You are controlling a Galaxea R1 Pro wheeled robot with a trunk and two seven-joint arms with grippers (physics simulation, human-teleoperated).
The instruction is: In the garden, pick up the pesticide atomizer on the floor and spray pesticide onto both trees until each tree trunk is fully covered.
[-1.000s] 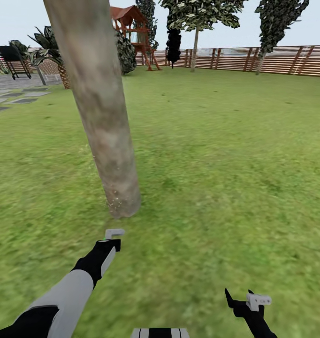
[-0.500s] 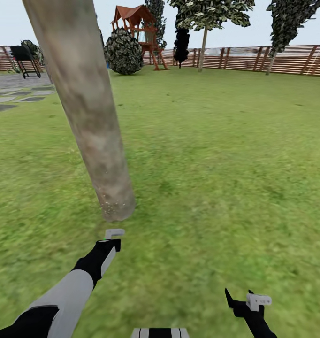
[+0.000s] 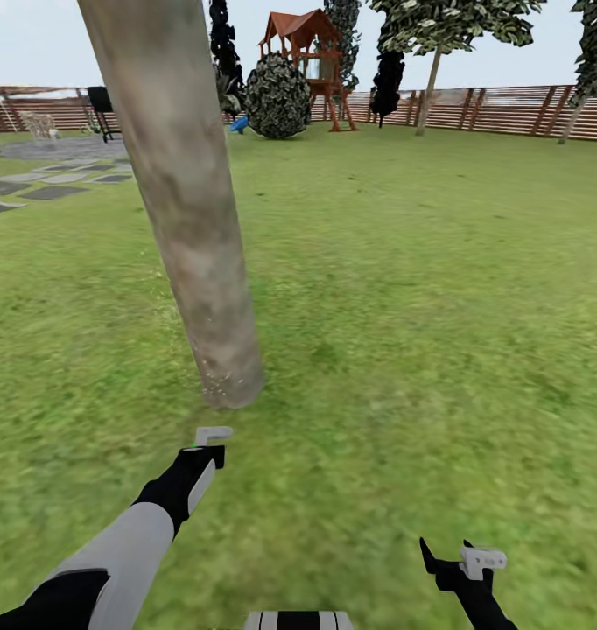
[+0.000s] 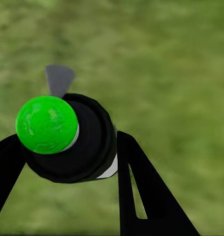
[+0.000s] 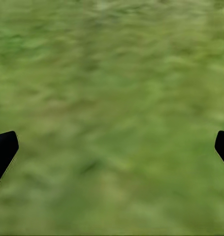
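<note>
The pesticide atomizer point(image 4: 67, 137) sits between the 2 black fingers of the left tool point(image 3: 207, 446), which is clenched on its dark round body; a bright green cap point(image 4: 47, 124) bulges at one end and a thin grey nozzle tab point(image 4: 59, 80) pokes past it. It looks small, hard and light, probably smooth plastic, so I judge the hold safest across the round black body as it is now, since the domed cap would likely slip out of a pinch and the thin tab looks like the weakest part. In the head view the left tool hovers low over the grass floor point(image 3: 403, 350), just short of the foot of the tree trunk point(image 3: 189, 227), with a pale bent piece at its tip and a hint of green there; the atomizer itself is too small to read from that camera. The right tool point(image 3: 460, 560) hangs released over bare lawn, its finger tips wide apart at the edges of the right wrist view. The trunk's top and foliage are cut off, its far side is hidden, and pale specks near its base are too fine to identify.
</note>
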